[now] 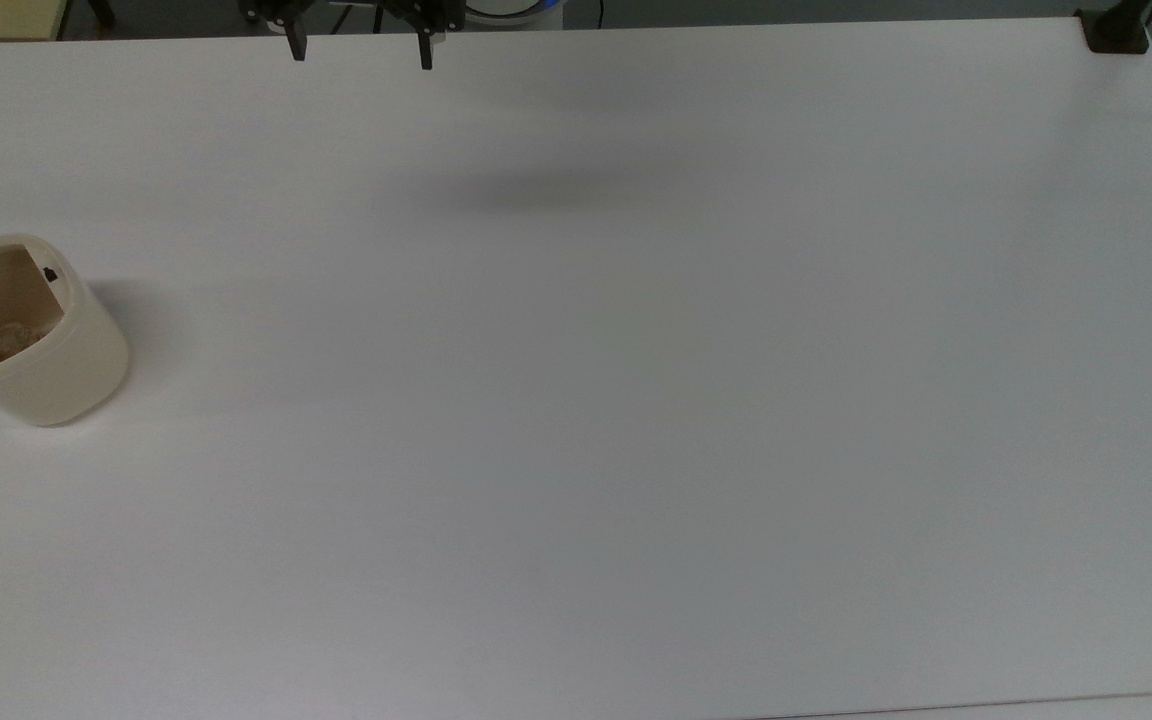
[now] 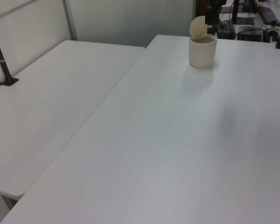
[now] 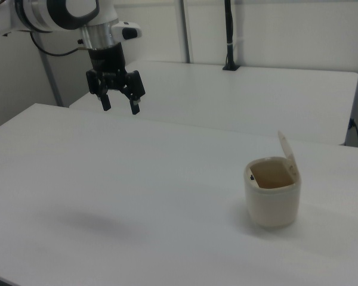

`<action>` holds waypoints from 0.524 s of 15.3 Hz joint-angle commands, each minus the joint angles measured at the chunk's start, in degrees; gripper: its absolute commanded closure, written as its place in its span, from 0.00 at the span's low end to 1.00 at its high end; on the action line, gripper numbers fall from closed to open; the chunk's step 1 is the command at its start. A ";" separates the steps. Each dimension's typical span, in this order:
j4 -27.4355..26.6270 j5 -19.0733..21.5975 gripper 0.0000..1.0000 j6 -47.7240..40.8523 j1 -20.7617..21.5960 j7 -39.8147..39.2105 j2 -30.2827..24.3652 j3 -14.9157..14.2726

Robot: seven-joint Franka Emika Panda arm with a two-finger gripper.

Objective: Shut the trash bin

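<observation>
- The gripper [image 3: 120, 108] is seen raised high over the white table [image 1: 636, 450], its two black fingers spread apart and nothing held between them; in the top view it is found at the upper edge [image 1: 360, 55], well apart from the bin.
- The trash bin [image 3: 272, 199] is placed near the top view's left edge [image 1: 46, 370] and toward the right view's right, alone on the table.
- The task is judged to be at its opening step: the approach is not yet made, and the lid is untouched.
- A crossing to the bin is called for next, then a push on the raised lid [image 3: 287, 154] so that it is swung down over the opening.
- The bin is shown as a small cream tub with rounded sides; its flat lid is stood up on its hinge, a small black tab [image 1: 50, 273] is seen at the inner rim, and something pale and crumpled is made out inside.
</observation>
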 commanded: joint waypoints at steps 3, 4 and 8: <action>-1.27 -0.98 0.00 -0.28 0.40 -0.99 -1.24 0.06; -1.19 -0.90 0.00 -0.19 0.40 -0.99 -1.24 0.06; -1.01 -0.72 0.00 -0.10 0.14 -0.99 -1.07 0.06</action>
